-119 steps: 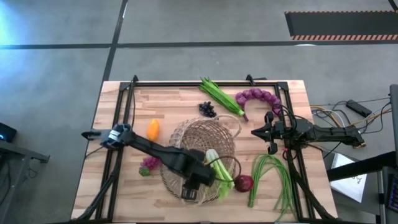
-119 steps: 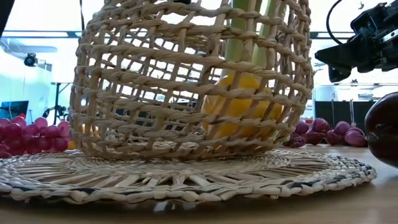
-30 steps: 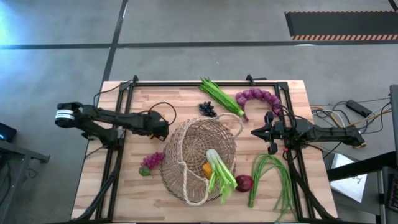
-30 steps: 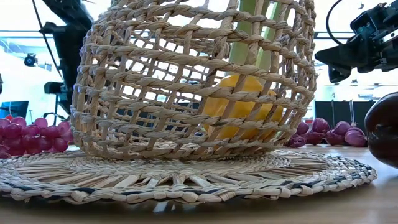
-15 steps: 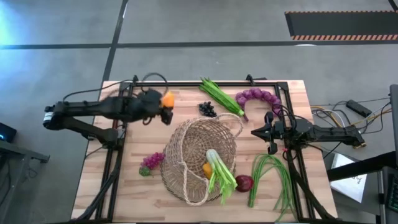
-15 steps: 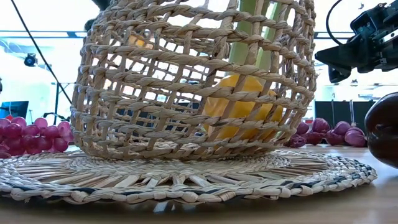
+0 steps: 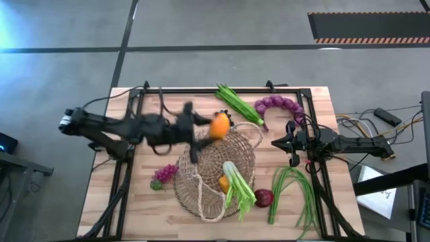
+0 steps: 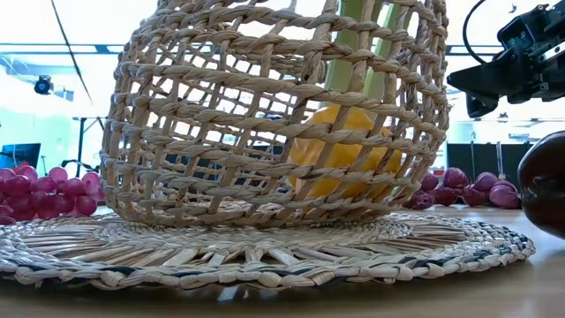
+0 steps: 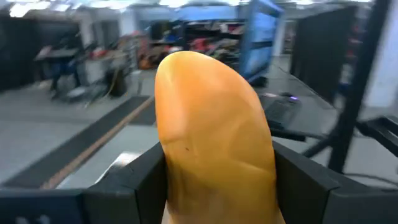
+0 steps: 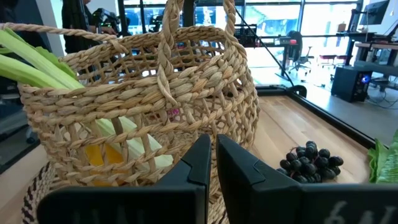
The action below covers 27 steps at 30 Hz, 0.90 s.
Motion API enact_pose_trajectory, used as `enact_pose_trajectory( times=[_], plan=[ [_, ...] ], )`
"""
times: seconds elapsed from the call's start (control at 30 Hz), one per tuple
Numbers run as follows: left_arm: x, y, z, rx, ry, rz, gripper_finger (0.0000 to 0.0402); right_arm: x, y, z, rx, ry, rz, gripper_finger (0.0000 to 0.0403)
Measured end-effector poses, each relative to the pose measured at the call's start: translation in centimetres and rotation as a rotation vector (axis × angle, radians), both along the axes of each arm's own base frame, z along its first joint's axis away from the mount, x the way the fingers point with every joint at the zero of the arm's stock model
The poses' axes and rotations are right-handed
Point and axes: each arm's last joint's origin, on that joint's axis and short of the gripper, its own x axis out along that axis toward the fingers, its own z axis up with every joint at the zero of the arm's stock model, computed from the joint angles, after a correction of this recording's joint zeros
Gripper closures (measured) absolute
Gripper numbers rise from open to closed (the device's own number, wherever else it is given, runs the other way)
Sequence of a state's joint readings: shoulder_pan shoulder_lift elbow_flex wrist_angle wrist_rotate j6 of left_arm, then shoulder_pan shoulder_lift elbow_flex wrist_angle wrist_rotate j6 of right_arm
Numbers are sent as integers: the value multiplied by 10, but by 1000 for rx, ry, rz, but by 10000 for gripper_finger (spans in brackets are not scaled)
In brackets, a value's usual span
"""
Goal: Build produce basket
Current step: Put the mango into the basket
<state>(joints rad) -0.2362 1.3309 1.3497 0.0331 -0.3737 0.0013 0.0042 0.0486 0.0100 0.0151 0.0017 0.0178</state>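
The woven basket (image 7: 218,171) sits mid-table on a round woven mat (image 8: 265,252), with a leek (image 7: 235,185) and an orange pepper (image 8: 344,155) inside. My left gripper (image 7: 212,128) hovers over the basket's far-left rim, shut on a second orange pepper (image 7: 219,126). Still on the table are purple grapes (image 7: 163,176), dark grapes (image 7: 224,118), green pods (image 7: 238,104), a purple onion string (image 7: 279,104), green beans (image 7: 292,191) and a red onion (image 7: 264,197). My right gripper (image 7: 277,142) waits shut, right of the basket. My left gripper pinches the orange pepper between its two fingers (image 9: 140,180), one on each of the pepper's opposite sides (image 9: 186,168). The fingers point level, coming from the table's left. The pepper is lifted clear, high over the basket's far-left rim, its rounded end standing past the fingertips.
A black frame (image 7: 201,89) runs along the table's far edge and down both sides. The basket's loop handle (image 10: 168,50) stands up facing my right gripper (image 10: 211,162). Bare wood shows at the far left and along the near edge.
My left gripper has risen from the table left of the basket with the orange pepper in its hold. It swung up, then toward the table's right to the basket's far-left rim, tipping from pointing down to level. The pepper is now lifted clear.
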Motion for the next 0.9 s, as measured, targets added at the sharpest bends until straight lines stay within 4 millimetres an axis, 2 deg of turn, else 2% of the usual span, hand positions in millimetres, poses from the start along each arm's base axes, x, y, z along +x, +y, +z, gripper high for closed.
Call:
enact_pose_trajectory(
  times=[0.23,0.4,0.63,0.9],
  plan=[
    [53,-47,-25,124,58,-82,187,0,0,0,-1,0,0,385],
    [85,-61,-47,215,188,-31,187,0,0,0,-1,0,0,385],
    [98,-61,-68,234,461,94,177,0,0,0,0,0,0,385],
    [106,-29,-107,65,681,260,170,0,0,0,-2,0,0,385]
  ],
)
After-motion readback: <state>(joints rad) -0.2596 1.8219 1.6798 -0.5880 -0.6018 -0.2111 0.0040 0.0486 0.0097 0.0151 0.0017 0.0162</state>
